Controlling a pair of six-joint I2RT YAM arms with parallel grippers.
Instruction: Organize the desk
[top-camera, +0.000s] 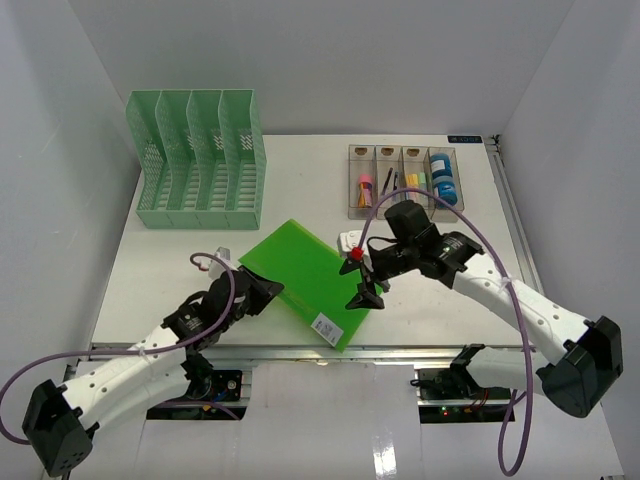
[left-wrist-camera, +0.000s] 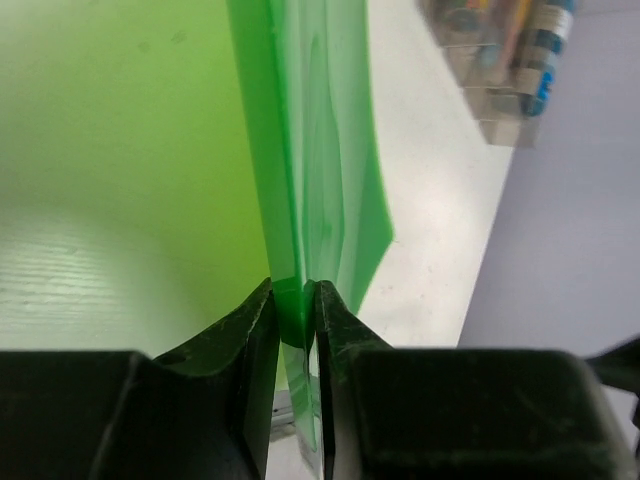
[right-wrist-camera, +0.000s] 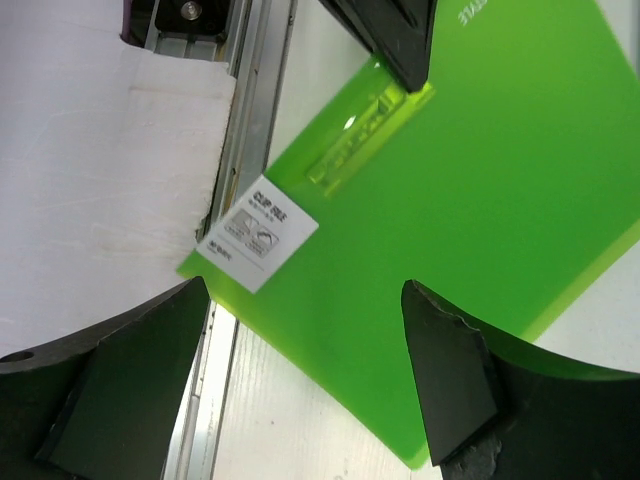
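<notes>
A bright green clip folder (top-camera: 310, 278) with a white label (top-camera: 327, 327) is held slanted over the white desk (top-camera: 450, 310), its near corner over the front metal rail (top-camera: 420, 351). My left gripper (top-camera: 264, 290) is shut on the folder's left edge; in the left wrist view the fingers (left-wrist-camera: 250, 340) pinch the thin green sheets (left-wrist-camera: 310, 180). My right gripper (top-camera: 367, 291) is open and empty, hovering over the folder's right edge. In the right wrist view its fingers (right-wrist-camera: 450, 380) stand wide apart over the folder (right-wrist-camera: 480, 180) and label (right-wrist-camera: 258, 235).
A green slotted file rack (top-camera: 200, 160) stands at the back left. A clear four-compartment tray (top-camera: 402, 180) with small stationery sits at the back right. A small white part of my right gripper, with a red piece (top-camera: 351, 247), hangs by the folder's far right corner. Grey walls enclose the desk.
</notes>
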